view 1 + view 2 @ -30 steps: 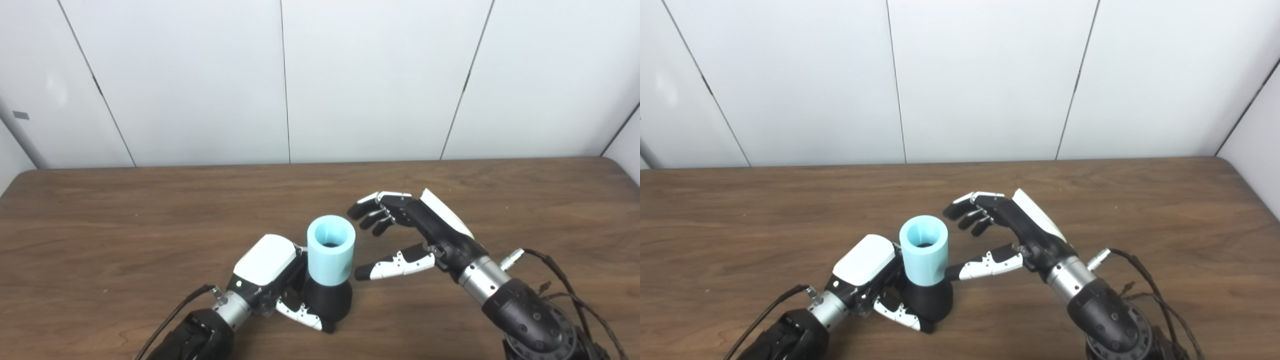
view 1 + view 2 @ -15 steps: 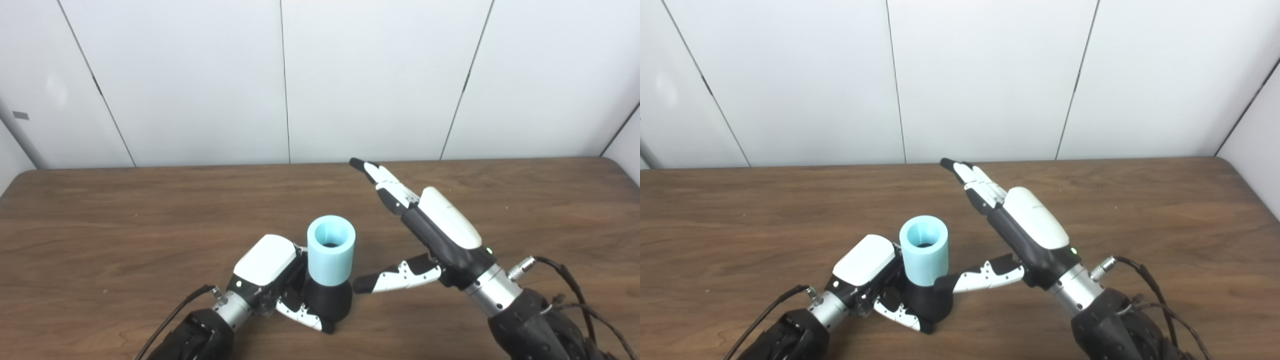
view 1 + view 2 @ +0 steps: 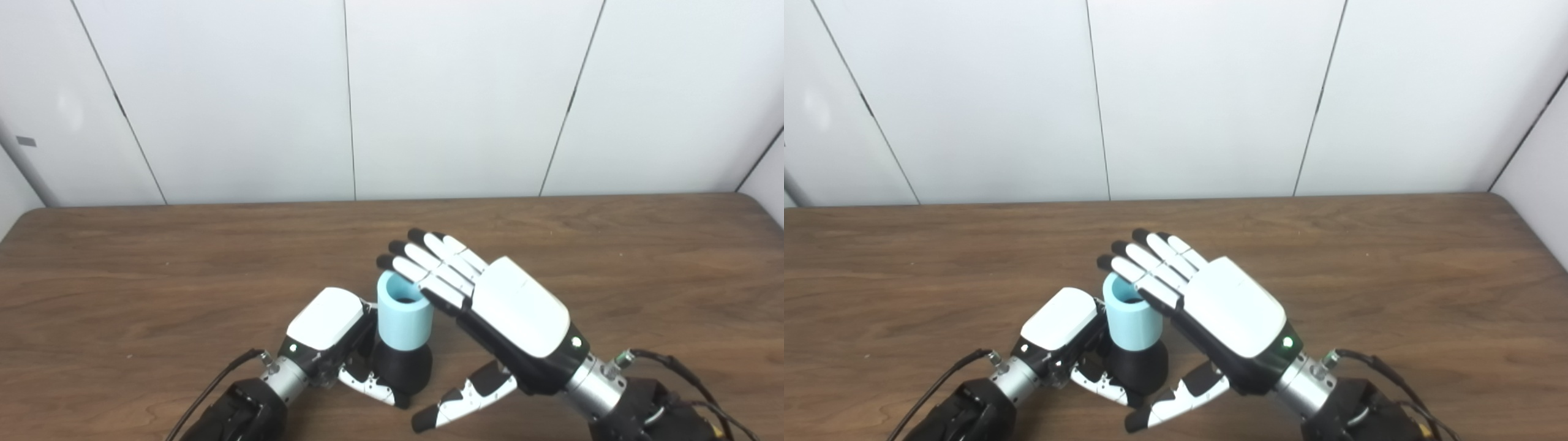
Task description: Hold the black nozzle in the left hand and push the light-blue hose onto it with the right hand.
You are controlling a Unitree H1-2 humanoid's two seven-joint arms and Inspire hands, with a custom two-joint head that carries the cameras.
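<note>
Left hand (image 3: 324, 331) wraps the black nozzle (image 3: 401, 370), which stands upright on the wooden table (image 3: 122, 275) with its base touching the surface. The light-blue hose (image 3: 401, 315) sits upright on the nozzle, just right of the left hand's white back. Right hand (image 3: 490, 306) is flat, its fingers (image 3: 429, 263) straight and side by side over the hose's open rim, thumb hanging free below; contact cannot be confirmed. Judgement: press straight down along the hose axis and keep the nozzle braced, or the hose may cock sideways.
</note>
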